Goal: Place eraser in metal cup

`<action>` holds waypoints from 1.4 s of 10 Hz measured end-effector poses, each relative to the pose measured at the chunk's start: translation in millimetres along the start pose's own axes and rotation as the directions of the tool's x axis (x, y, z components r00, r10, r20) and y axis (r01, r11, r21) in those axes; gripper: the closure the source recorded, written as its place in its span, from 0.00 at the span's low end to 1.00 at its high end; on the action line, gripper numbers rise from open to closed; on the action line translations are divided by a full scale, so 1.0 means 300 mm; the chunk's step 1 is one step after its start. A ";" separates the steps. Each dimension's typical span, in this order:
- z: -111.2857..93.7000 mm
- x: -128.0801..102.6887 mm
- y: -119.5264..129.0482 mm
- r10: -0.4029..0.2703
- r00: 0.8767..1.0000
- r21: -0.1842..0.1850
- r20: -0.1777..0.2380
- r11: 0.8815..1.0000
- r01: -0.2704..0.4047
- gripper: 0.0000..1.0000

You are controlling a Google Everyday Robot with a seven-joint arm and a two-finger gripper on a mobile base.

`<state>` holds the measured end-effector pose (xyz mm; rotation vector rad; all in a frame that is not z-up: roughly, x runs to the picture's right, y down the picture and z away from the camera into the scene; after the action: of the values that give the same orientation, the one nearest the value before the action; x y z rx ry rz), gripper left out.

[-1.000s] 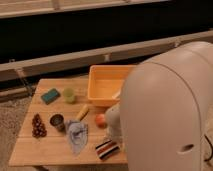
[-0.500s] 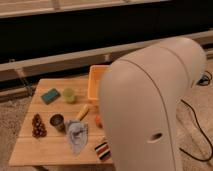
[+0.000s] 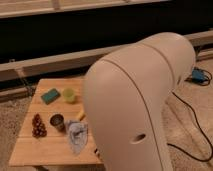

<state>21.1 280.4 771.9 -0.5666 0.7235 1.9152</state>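
Observation:
The metal cup (image 3: pixel 57 121) stands upright on the wooden table (image 3: pixel 40 150), left of centre, small, dark and shiny. The eraser is hidden behind the arm's big white shell (image 3: pixel 135 105), which fills the middle and right of the camera view. My gripper is out of sight, somewhere behind or beyond that shell. A crumpled blue-grey cloth (image 3: pixel 76 136) lies just right of the metal cup.
A teal-green sponge (image 3: pixel 50 95) and a light green plastic cup (image 3: pixel 69 95) sit at the table's back left. A dark red bunch like grapes (image 3: pixel 38 126) lies left of the metal cup. A small yellow object (image 3: pixel 81 115) shows by the shell. Cables and a blue plug (image 3: pixel 198 76) lie on the carpet at right.
The arm's white shell has swung left. It now covers the yellow tray, the orange fruit and the eraser, which showed before.

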 end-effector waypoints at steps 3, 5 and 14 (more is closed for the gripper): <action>-0.071 -0.017 0.068 -0.079 0.997 -0.002 0.012 0.997 0.079 1.00; -0.118 -0.017 0.152 -0.190 0.982 0.005 0.013 0.982 0.190 1.00; -0.398 0.048 0.537 -0.627 0.779 -0.011 0.010 0.779 0.627 1.00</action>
<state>-121.5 150.4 716.0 -0.7067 0.4339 1.2897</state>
